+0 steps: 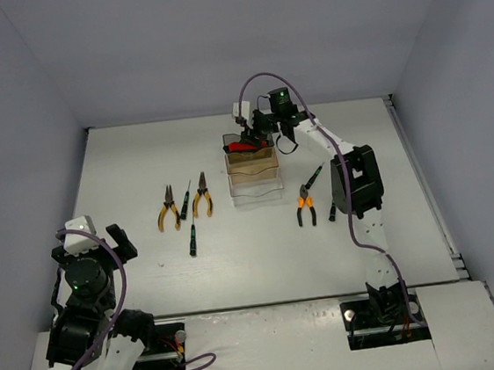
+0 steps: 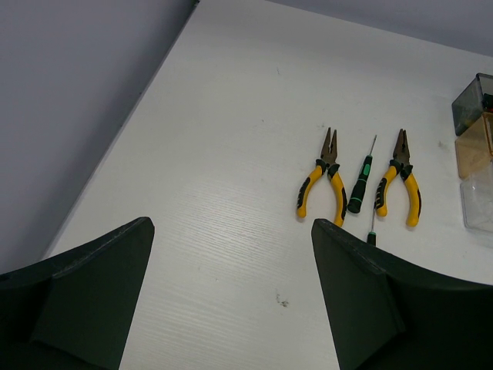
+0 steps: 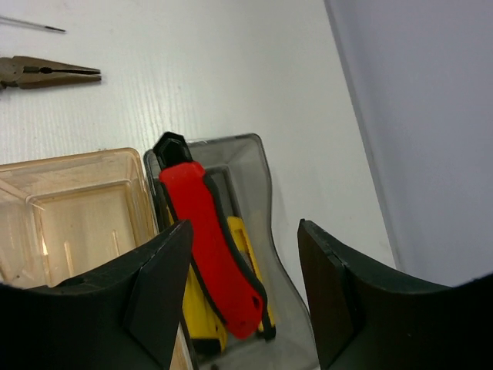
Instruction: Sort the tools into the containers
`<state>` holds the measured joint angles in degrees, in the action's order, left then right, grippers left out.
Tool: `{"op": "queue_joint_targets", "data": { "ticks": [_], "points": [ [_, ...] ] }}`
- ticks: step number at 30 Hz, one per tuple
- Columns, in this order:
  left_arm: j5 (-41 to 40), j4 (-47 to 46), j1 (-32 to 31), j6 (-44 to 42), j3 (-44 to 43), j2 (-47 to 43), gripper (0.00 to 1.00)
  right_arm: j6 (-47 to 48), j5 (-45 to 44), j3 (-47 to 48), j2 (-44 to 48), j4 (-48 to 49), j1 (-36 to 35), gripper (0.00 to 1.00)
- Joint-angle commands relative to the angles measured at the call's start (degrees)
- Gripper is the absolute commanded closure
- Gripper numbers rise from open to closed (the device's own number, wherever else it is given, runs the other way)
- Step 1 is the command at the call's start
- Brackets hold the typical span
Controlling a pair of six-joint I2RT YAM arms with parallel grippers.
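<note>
Indoors, white table (image 1: 264, 258), grey walls (image 1: 214, 38), left end effector (image 2: 231, 231) spread, right end effector (image 3: 245, 227) spread above smoky bin (image 3: 260, 158)

We see three joined bins in a row: the smoky grey bin (image 3: 266, 177) farthest, the amber bin (image 3: 77, 163) touching it, the clear bin (image 1: 256, 189) nearest. In the grey one the red-handled cutter (image 3: 212, 247) lies slanted across yellow utility knives (image 3: 199, 320), its black tip poking above the rim. Left of the bins, the first yellow-handled pliers (image 2: 322, 181) and the second yellow-handled pliers (image 2: 404, 181) lie side by side, jaws pointing away, with a thin green-black screwdriver (image 2: 360, 185) between them and a second screwdriver (image 1: 192, 238) just nearer. To the right lie orange-handled pliers (image 1: 305, 204) beside a third screwdriver (image 1: 314, 177).
</note>
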<state>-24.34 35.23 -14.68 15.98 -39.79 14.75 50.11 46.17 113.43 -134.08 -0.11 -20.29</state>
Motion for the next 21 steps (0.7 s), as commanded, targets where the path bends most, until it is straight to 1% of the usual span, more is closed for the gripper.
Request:
{"op": "queue_joint_targets", "data": {
  "ticks": [1, 3, 9, 12, 15, 18, 20, 21],
  "points": [
    [-1.17, -3.69, -0.18, -0.68, -0.82, -0.10, 0.19, -12.00, -8.03, -2.20, 13.84, 3.73, 2.28, 0.45],
    [-1.41, -3.76, -0.18, -0.60, -0.84, -0.44, 0.19, -15.09, -10.84, -6.17, 18.27, 3.91, 3.40, 0.44],
    [-1.59, -3.42, -0.18, -0.60, -1.04, -0.95, 0.19, -27.18, -24.28, -18.06, 29.81, 4.68, 5.92, 0.42],
    [-2.67, -2.93, -0.18, -0.35, -1.43, -1.44, 0.19, -34.40, -33.43, -26.11, 36.93, 4.98, 6.86, 0.41],
    [-3.35, -2.83, -0.18, -0.07, -1.63, -1.55, 0.19, -40.04, -39.88, -33.91, 43.05, 4.94, 8.06, 0.38],
    [-3.04, -2.71, -0.09, 0.86, -2.58, 0.11, 0.19, -48.16, -44.69, -41.25, 51.36, 4.94, 9.04, 0.33],
    [-2.79, -2.49, -0.09, 1.62, -4.40, 1.71, 0.19, -53.07, -48.48, -47.36, 57.39, 5.01, 9.71, 0.25],
    [-2.63, -2.22, -0.09, 1.79, -5.38, 2.96, 0.19, -55.64, -49.31, -49.34, 59.42, 4.90, 10.04, 0.18]
  ]
}}
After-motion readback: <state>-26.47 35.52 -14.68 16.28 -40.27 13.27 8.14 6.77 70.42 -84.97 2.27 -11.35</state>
